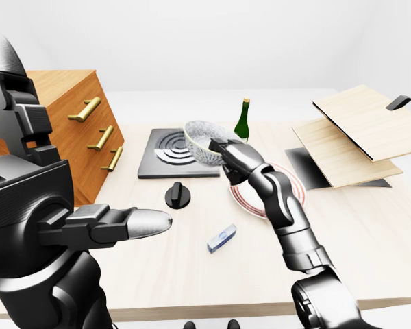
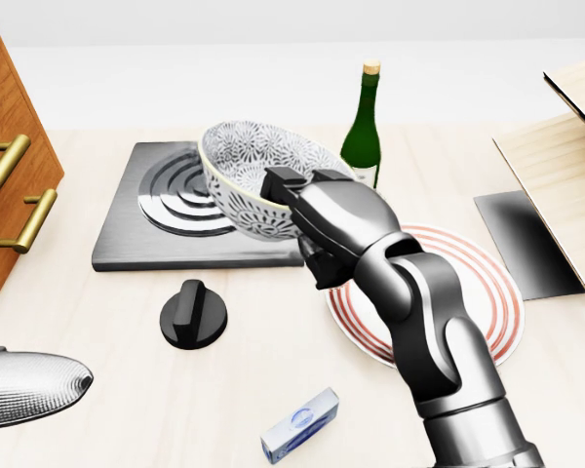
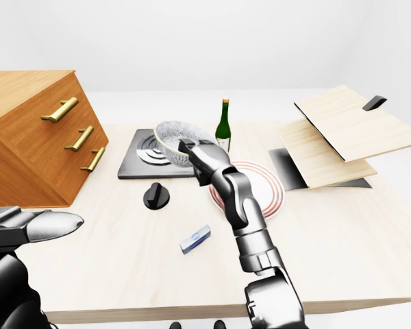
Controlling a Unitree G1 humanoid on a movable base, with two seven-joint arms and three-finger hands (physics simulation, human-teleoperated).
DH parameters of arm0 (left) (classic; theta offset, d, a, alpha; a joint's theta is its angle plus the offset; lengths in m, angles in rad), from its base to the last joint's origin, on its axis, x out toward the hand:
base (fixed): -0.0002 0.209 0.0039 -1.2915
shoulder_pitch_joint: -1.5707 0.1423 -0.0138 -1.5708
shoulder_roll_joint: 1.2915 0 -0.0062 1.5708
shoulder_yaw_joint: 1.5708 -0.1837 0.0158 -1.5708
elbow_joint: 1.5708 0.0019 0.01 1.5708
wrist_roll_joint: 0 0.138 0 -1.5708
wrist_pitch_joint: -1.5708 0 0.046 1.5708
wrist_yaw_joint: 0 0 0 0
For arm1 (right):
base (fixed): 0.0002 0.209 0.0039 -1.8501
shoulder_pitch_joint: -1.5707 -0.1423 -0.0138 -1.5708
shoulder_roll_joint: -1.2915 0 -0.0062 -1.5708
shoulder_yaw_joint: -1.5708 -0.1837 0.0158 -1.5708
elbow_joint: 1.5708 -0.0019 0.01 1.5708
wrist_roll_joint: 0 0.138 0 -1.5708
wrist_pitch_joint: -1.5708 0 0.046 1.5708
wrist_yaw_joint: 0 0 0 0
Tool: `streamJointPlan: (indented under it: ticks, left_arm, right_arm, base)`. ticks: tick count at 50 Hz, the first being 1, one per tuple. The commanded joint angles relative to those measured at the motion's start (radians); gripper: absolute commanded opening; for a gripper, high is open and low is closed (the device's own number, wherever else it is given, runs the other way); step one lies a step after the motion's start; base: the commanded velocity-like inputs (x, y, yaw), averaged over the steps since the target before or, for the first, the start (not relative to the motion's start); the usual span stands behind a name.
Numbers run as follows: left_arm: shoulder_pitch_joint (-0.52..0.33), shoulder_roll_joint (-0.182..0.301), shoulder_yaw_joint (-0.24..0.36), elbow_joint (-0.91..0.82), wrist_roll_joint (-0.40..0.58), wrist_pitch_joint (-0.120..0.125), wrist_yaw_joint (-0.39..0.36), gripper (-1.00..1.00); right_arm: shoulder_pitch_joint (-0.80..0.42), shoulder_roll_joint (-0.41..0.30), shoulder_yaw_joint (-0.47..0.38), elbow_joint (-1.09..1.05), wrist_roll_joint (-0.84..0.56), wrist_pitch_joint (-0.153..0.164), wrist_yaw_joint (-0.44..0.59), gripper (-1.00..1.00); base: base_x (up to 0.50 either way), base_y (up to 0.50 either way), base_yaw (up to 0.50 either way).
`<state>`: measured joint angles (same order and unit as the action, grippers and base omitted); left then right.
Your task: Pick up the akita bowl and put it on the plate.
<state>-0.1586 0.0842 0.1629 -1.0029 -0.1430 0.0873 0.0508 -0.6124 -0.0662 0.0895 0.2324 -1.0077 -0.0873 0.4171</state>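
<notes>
1. I have the right hand (image 2: 307, 210) clamped on the near rim of the akita bowl (image 2: 249, 175), fingers closed over its edge, and the bowl is lifted clear of the table (image 2: 97, 322).
2. In the head view the bowl hangs tilted, its patterned inside facing up and slightly right, over the right part of the stove plate (image 2: 175, 210) and just left of the plate (image 2: 478, 292).
3. The plate, white with red rings, lies flat on the table under my right forearm; the bowl is not on it yet.
4. My left hand (image 1: 133, 223) hovers at the lower left of the left-eye view with its fingers stretched out straight, gripping nothing.
5. A green bottle (image 2: 364, 122) stands upright just beyond the bowl and the plate, toward the top of the head view.
6. A black knob (image 2: 193, 314) sits on the table below the stove plate, and a small blue-and-white box (image 2: 300, 424) lies lower down, near the bottom edge.
7. A wooden drawer cabinet (image 3: 38, 137) with brass handles stands at the left of the right-eye view.
8. Light wooden boards (image 3: 342, 133) lie stacked at the right over a dark tray (image 2: 526, 239).
</notes>
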Motion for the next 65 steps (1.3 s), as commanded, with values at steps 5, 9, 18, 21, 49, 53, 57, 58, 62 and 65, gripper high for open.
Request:
streamJointPlan:
  ticks: [5,9,18,21,49,53,57,58,62,65]
  left_arm:
    - [-0.003,0.000,0.003,0.006,-0.001,0.000,0.002,0.98]
    - [-0.006,0.002,0.004,0.011,-0.003,0.000,0.003,0.99]
    - [-0.005,0.005,0.008,0.003,-0.008,0.000,0.005,0.98]
    - [-0.005,0.005,0.009,0.004,-0.009,0.000,0.004,0.99]
    - [-0.004,0.005,0.013,0.010,-0.015,0.000,0.007,0.98]
    - [-0.005,0.007,0.016,0.006,-0.017,0.000,0.008,0.98]
    - [0.002,0.005,0.018,0.012,-0.019,0.000,0.008,0.98]
    - [-0.001,0.005,0.016,0.011,-0.019,0.000,0.009,0.98]
    - [0.000,0.005,0.014,0.015,-0.018,0.000,0.008,0.99]
    - [0.004,0.004,0.017,0.012,-0.020,0.000,0.008,0.98]
  right_arm:
    - [0.082,-0.160,-0.111,-0.131,0.156,0.000,0.083,-1.00]
    - [0.116,-0.172,-0.125,-0.181,0.181,0.000,0.114,-1.00]
    - [0.174,-0.208,-0.146,-0.162,0.138,0.000,0.093,-1.00]
    - [0.180,-0.226,-0.152,-0.094,0.067,0.000,0.028,-1.00]
    - [0.188,-0.340,-0.157,0.169,-0.238,0.000,-0.262,-1.00]
    - [0.188,-0.324,-0.151,0.163,-0.228,0.000,-0.246,-1.00]
    - [0.203,-0.313,-0.140,0.161,-0.242,0.000,-0.262,-1.00]
    - [0.215,-0.310,-0.137,0.155,-0.247,0.000,-0.266,-1.00]
    - [0.235,-0.296,-0.133,0.133,-0.246,0.000,-0.258,-1.00]
    - [0.235,-0.291,-0.133,0.125,-0.235,0.000,-0.244,-1.00]
  base:
    - [0.00,0.00,0.00]
    - [0.00,0.00,0.00]
    - [0.00,0.00,0.00]
    - [0.00,0.00,0.00]
    - [0.00,0.00,0.00]
    - [0.00,0.00,0.00]
    - [0.00,0.00,0.00]
    - [0.00,0.00,0.00]
    - [0.00,0.00,0.00]
    - [0.00,0.00,0.00]
